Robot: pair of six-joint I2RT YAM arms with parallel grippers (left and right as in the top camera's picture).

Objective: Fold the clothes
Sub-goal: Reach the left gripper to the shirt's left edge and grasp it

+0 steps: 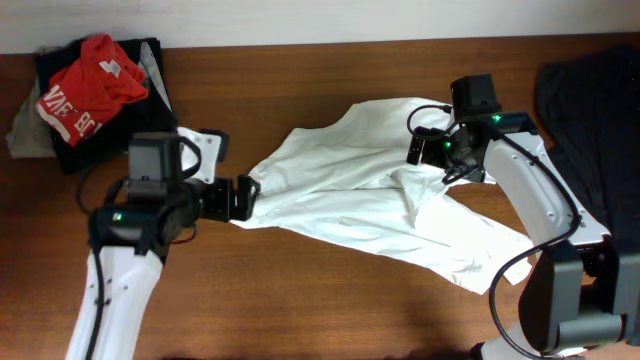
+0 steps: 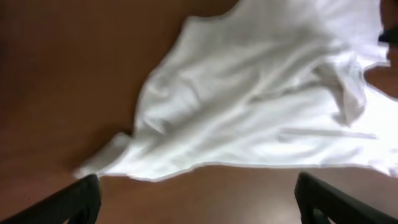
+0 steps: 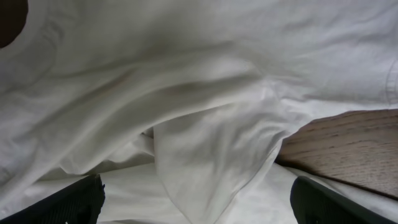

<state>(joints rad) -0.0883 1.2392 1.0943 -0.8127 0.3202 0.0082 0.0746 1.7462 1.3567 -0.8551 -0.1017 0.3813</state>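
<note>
The white shirt (image 1: 370, 200) lies crumpled across the middle of the brown table (image 1: 300, 300). My left gripper (image 1: 245, 197) is open and empty at the shirt's left tip; its view shows the shirt (image 2: 261, 106) just ahead of the spread fingers (image 2: 199, 199). My right gripper (image 1: 425, 147) is open above the shirt's upper right folds; its view is filled with white cloth (image 3: 199, 124) between the spread fingers (image 3: 196, 202). A red garment with white lettering (image 1: 90, 85) lies on a black one (image 1: 100, 140) at the back left. A dark garment (image 1: 590, 110) lies at the right.
A grey cloth (image 1: 22, 130) pokes out beside the back-left pile. A white part (image 1: 205, 145) belongs to my left arm. The table's back edge meets a white wall (image 1: 300, 20).
</note>
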